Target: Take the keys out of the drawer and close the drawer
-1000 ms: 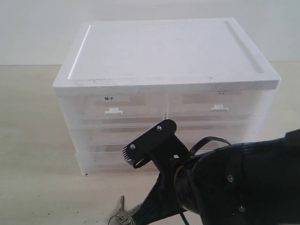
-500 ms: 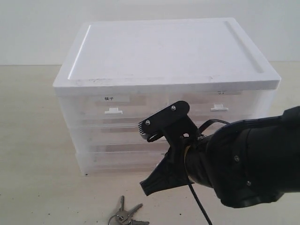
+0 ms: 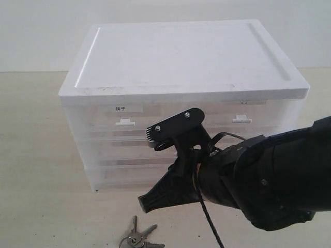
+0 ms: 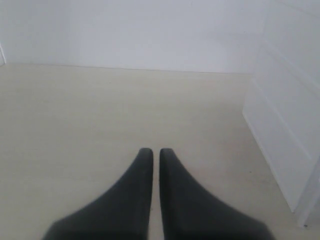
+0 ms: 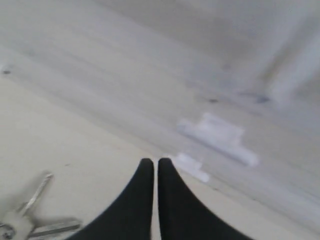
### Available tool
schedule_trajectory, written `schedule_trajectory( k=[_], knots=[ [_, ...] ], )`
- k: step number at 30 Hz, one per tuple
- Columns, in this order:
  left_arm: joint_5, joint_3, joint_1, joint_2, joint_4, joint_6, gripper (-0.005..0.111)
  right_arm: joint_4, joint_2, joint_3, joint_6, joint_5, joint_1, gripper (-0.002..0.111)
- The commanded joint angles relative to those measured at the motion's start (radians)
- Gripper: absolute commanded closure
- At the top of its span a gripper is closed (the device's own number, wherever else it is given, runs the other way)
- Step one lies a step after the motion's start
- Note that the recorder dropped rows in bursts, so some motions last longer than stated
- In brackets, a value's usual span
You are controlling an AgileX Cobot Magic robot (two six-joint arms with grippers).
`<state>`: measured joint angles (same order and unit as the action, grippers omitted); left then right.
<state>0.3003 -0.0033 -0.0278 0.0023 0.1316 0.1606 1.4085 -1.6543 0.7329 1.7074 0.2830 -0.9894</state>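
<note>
The right gripper (image 3: 146, 202) has its jaws pressed together on nothing, with the keys (image 3: 137, 237) on the table (image 3: 41, 196) just below the tips. Just beyond them is the translucent drawer (image 3: 119, 151), flush with the cabinet front. The left gripper (image 4: 151, 151), jaws likewise together and empty, hangs over the table.

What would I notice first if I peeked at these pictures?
Probably the big black arm filling the front right of the exterior view, with its right gripper shut and pointing down toward the table. Behind it stands a white drawer cabinet with see-through fronts. The keys lie loose on the table in front of it, close to the gripper but not held.
</note>
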Motion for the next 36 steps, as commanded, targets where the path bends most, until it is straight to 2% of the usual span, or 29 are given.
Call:
schedule_trajectory(
  k=[1,5,12,17,20,23,27,28,31,34,36],
  knots=[
    [-0.001,0.003,-0.002,-0.002,-0.007,-0.004,0.102,0.014,0.000,-0.003,0.003,-0.174,0.003,0.108],
    [-0.001,0.003,-0.002,-0.002,-0.007,-0.004,0.102,0.014,-0.047,-0.003,0.003,-0.180,0.003,0.108],
    [-0.001,0.003,-0.002,-0.002,-0.007,-0.004,0.102,0.038,-0.113,-0.001,0.013,0.083,0.003,0.108],
    [-0.001,0.003,-0.002,-0.002,-0.007,-0.004,0.102,0.196,-0.113,-0.001,0.213,0.243,0.003,0.108],
    [-0.001,0.003,-0.002,-0.002,-0.007,-0.004,0.102,0.225,-0.113,-0.001,0.233,0.119,0.003,0.108],
    [-0.001,0.003,-0.002,-0.002,-0.007,-0.004,0.102,0.238,-0.108,0.001,0.189,-0.165,0.003,0.108],
    [-0.001,0.003,-0.002,-0.002,-0.007,-0.004,0.102,0.239,-0.005,0.001,0.135,-0.328,0.003,0.108],
    [-0.001,0.003,-0.002,-0.002,-0.007,-0.004,0.102,0.239,0.026,0.001,0.121,-0.370,0.003,0.103],
    [-0.001,0.003,-0.002,-0.002,-0.007,-0.004,0.102,0.239,0.054,-0.001,0.131,-0.598,-0.007,0.071],
    [-0.001,0.003,-0.002,-0.002,-0.007,-0.004,0.102,0.250,0.019,-0.003,0.162,-0.563,-0.068,0.069],
    [-0.001,0.003,-0.002,-0.002,-0.007,-0.004,0.102,0.251,-0.027,-0.003,0.149,-0.411,-0.141,0.069]
  ],
)
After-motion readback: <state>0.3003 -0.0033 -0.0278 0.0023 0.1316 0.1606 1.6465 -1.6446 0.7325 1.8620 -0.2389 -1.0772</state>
